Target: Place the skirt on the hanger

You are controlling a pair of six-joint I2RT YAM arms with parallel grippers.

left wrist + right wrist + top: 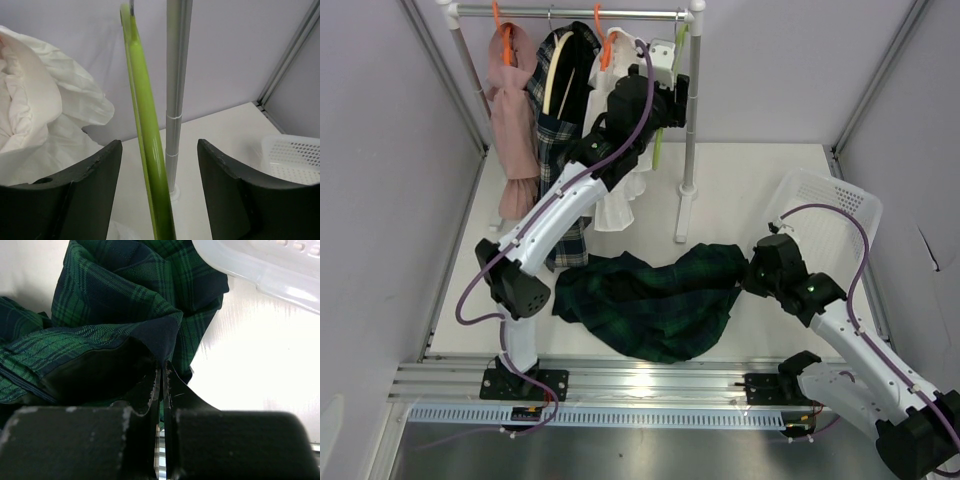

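Left gripper (159, 146) is standing wide open and gripping nothing, its dark fingers (95, 190) flanking the hanger (145, 100) with a gap showing on either side. Seen edge-on, the hanger is showing as a slim, glossy lime-green strip hanging just in front of the grey rack pole (175, 75), beside a white ruffled garment (35, 110). Its top is running out of the wrist picture, and from above the arm is covering all but a green sliver (658, 150).

Right gripper (162, 371) is pinching shut on the skirt (650, 300) at a navy-edged fold. The skirt is lying crumpled on the table (750, 190) between the arms, dark green tartan with navy checks, near a white basket (830, 215). The finger bodies are hiding how much cloth is clamped.
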